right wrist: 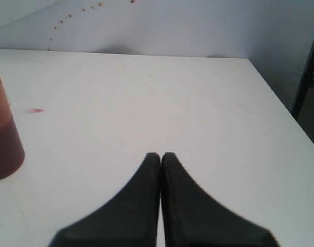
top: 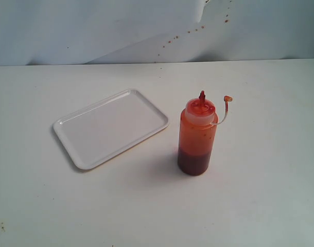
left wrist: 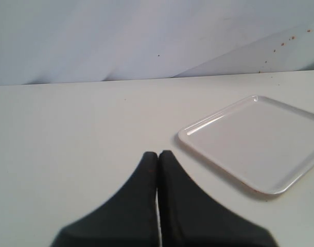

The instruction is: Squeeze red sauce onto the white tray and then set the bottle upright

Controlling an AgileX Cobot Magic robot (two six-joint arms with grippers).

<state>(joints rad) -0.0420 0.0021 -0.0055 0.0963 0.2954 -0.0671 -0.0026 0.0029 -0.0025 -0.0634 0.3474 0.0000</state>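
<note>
The left pincer [left wrist: 158,154] is hovering over the white table [top: 270,195] with its two dark fingers pressed flat together, gripping nothing. The white tray [left wrist: 255,141] is lying flat on the table ahead of its tips and off to one side, well apart from them, with one rounded corner turned toward the pincer.

The right pincer [right wrist: 160,155] is likewise closed and empty, fingers meeting along their length. The bottle [right wrist: 2,128] is standing off to its side, a little ahead of the tips, only partly inside the right wrist view. A small red smear [right wrist: 37,110] is sitting on the table farther ahead of this pincer, just past the bottle.

In the exterior view neither pincer is showing. There the bottle [top: 197,139] is standing upright just beside the tray [top: 110,128] without touching it. The red sauce [top: 193,160] is pooling dark in its lower part. Its red nozzle [top: 202,95] is pointing up, and the tethered tip cap [top: 228,98] is dangling off to the side. Reddish specks [top: 170,41] are dotting the pale backdrop behind the table.
</note>
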